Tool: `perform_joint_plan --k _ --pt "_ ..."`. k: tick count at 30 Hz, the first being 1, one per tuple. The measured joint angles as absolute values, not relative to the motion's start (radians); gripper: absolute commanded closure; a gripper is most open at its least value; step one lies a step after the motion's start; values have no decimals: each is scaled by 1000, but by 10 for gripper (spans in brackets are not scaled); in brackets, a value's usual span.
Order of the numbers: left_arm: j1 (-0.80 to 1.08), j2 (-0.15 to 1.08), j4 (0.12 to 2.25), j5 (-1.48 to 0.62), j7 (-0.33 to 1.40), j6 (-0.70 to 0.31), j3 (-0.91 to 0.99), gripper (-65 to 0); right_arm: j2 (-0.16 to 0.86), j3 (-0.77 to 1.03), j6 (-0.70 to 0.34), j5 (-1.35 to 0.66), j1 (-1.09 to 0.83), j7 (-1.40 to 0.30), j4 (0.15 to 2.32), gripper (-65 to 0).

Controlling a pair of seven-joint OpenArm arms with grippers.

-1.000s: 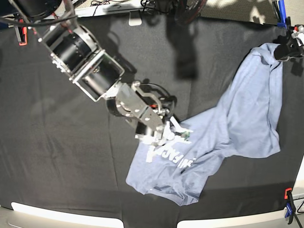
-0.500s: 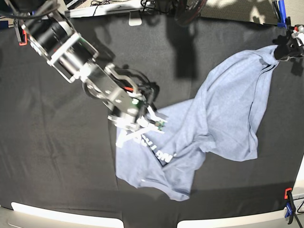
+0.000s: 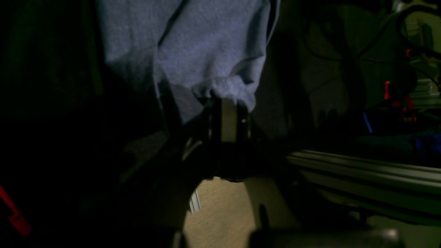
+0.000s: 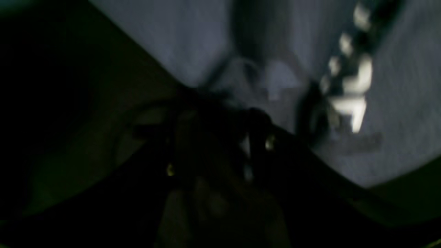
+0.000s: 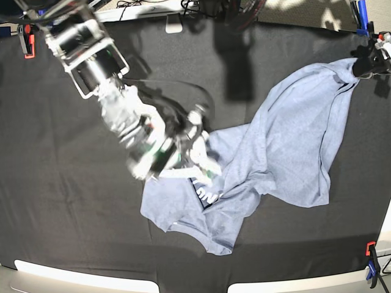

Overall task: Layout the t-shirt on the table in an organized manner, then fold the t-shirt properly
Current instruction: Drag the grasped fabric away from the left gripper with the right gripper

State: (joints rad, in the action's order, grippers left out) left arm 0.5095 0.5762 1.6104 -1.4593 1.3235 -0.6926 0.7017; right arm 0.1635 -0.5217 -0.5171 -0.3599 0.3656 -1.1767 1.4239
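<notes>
Garment: one t-shirt [image 5: 275,146], light heathered blue-grey, with white block lettering partly showing near its lower middle.
Where it lies: on the desk [image 5: 61,201], stretched diagonally from the far corner on the base view's right down toward the near middle, crumpled and folded over itself, not yet flat.
Left end effector [image 3: 224,113]: clenched on a bunched edge of the t-shirt, holding that corner at the desk's far edge; the cloth bulges out just above the closed tips.
Right end effector [image 5: 194,160]: over the lower bunched part of the cloth beside the lettering; both the base and wrist views are smeared by motion, but it is opening and no longer grips the fabric.
Handling, as a judgement: light, soft and limp; it will drape, drag and wrinkle rather than keep any shape, and the black cloth under it probably offers some friction.
Where to take hold: likely best at hems, shoulder seams or sleeve ends, pinching a single layer at two well-separated points so the fabric can be drawn taut; a grab in the bunched middle risks catching several layers.
Count: one t-shirt, one desk, two end effectors; clamps at the corners, an orange clamp [image 5: 27,38] far on the base view's left and a blue clamp [image 5: 362,17] far on its right.
</notes>
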Motion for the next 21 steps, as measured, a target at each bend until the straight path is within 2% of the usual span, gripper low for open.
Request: perform_joint_plan --k 2,5,8,10,12,15,21 --pt "509 576 1610 -1460 1322 -693 702 0 142 -460 -547 -402 369 -1170 1427 -236" --pt "509 576 1610 -1459 1320 -693 702 0 105 -393 -561 -340 384 -1001 1427 -236" --pt "509 576 1610 -1460 1320 -693 702 0 52 -384 -662 -83 410 -819 1426 -235" --pt "509 577 1610 -1460 1320 -693 702 0 30 -420 -675 47 431 -727 1393 -235" --pt "509 577 1610 -1459 1320 -693 702 0 11 -475 -685 151 469 -639 1329 -235" --pt "509 577 1610 -1459 1320 -693 702 0 -24 -558 -688 300 555 -598 1170 -235" --pt "509 575 1610 -1460 1320 -693 702 0 -88 -642 -670 478 695 -469 847 -235"
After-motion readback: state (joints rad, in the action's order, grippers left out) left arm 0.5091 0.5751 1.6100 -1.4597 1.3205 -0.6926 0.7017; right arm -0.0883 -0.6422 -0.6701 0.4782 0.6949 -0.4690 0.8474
